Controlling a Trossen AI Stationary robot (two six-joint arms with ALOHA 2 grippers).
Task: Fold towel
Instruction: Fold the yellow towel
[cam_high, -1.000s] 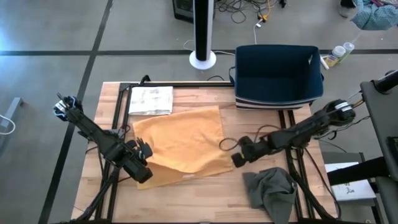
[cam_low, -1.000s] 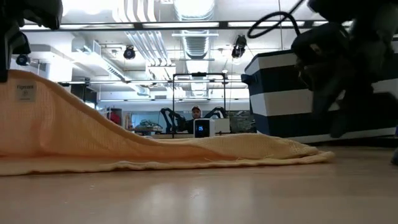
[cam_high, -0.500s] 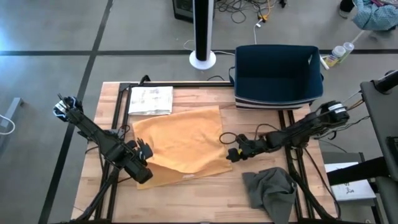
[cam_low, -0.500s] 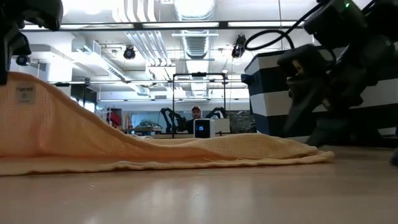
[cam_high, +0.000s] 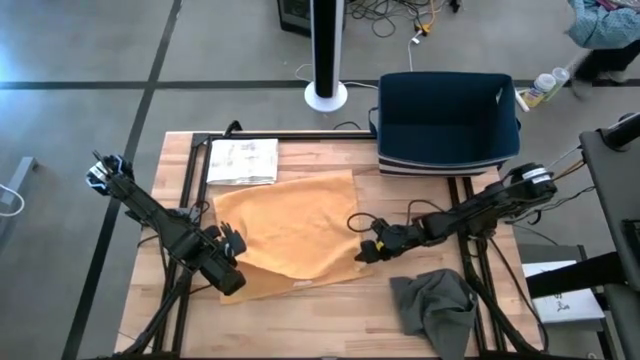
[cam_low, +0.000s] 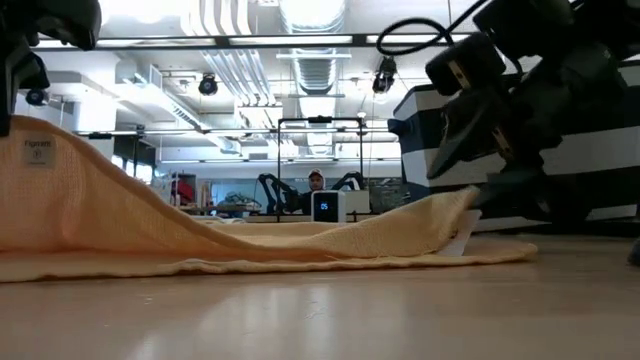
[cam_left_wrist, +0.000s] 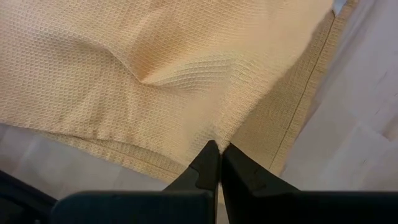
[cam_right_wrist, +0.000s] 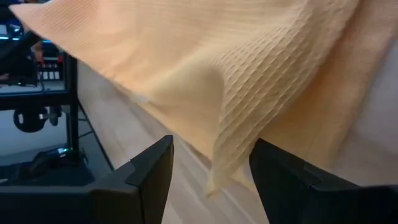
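An orange waffle-weave towel (cam_high: 295, 220) lies spread on the wooden table (cam_high: 330, 300). My left gripper (cam_high: 232, 243) is shut on it near its near-left corner, where the cloth rises off the table (cam_low: 40, 170). My right gripper (cam_high: 362, 252) stands open at the towel's near-right corner. That corner (cam_right_wrist: 217, 124) sits in the gap between the fingers, raised off the table (cam_low: 450, 205), and a white tag (cam_low: 460, 237) hangs under it. My left gripper pinches a pucker of the towel (cam_left_wrist: 217, 138) between its two shut fingertips, coming from above and pointing steeply down. The cloth is lifted there and slopes down to the table toward the right. My right gripper has slid in low from the table's right, slanting down. The towel's corner (cam_low: 462, 198) is between its two fingers (cam_low: 505, 185), which stand apart side by side at about the same height.
A dark blue bin (cam_high: 447, 115) stands at the far right. A printed sheet (cam_high: 242, 160) lies at the far left, and a crumpled grey cloth (cam_high: 435, 305) lies at the near right. A white pole base (cam_high: 326, 95) stands beyond the far edge.
My right gripper has moved toward the table's left, tipping further down, and has reached the towel's near-right corner. That corner, flat on the table before, now stands raised between the open fingers. The rest of the towel has stayed put.
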